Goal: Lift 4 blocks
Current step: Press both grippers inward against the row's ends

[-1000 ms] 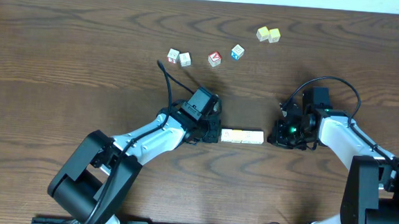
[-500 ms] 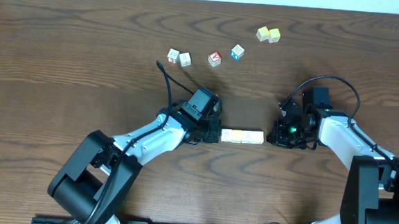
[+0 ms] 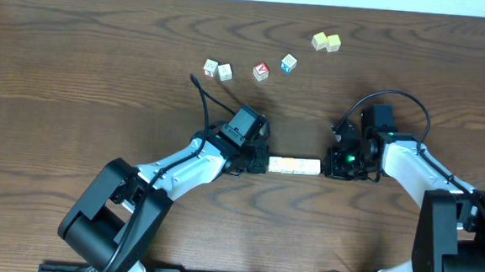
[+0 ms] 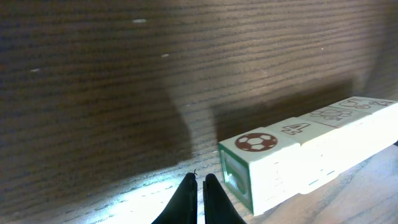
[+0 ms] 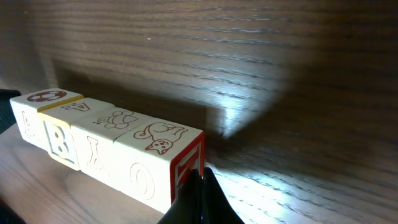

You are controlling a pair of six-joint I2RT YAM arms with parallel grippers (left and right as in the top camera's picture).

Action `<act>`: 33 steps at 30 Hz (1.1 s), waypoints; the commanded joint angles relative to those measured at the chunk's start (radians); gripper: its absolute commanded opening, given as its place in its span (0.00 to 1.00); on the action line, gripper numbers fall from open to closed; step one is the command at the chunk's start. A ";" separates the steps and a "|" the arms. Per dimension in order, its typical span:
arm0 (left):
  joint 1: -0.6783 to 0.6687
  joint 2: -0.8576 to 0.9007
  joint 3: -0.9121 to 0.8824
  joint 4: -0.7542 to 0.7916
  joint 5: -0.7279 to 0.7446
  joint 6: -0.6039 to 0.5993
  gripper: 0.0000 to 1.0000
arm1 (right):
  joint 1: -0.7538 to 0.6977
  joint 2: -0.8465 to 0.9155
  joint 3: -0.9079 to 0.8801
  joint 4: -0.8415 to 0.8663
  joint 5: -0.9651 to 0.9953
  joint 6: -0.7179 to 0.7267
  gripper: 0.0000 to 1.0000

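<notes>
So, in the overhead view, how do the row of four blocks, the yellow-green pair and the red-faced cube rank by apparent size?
Largest: row of four blocks.
Middle: yellow-green pair.
Smallest: red-faced cube.

The surface (image 4: 93,81) is dark wood with a fine ridged grain and a low sheen, glaring pale just ahead of the left gripper (image 4: 199,198) and the right gripper (image 5: 203,198). The blocks (image 5: 109,146) between them look like smooth wood, matt cream with printed outlines. Both grippers' tips look matt black.
</notes>
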 commanded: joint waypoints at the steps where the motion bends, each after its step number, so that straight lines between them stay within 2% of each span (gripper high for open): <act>1: -0.004 0.014 0.016 0.000 0.013 -0.013 0.07 | 0.014 0.005 -0.005 0.006 -0.016 -0.019 0.01; 19: -0.016 0.014 0.016 0.000 0.034 -0.012 0.07 | 0.014 0.004 0.003 0.005 -0.015 -0.019 0.01; 33: -0.044 0.014 0.016 0.001 -0.026 -0.013 0.07 | 0.015 0.004 0.016 -0.014 -0.004 -0.019 0.01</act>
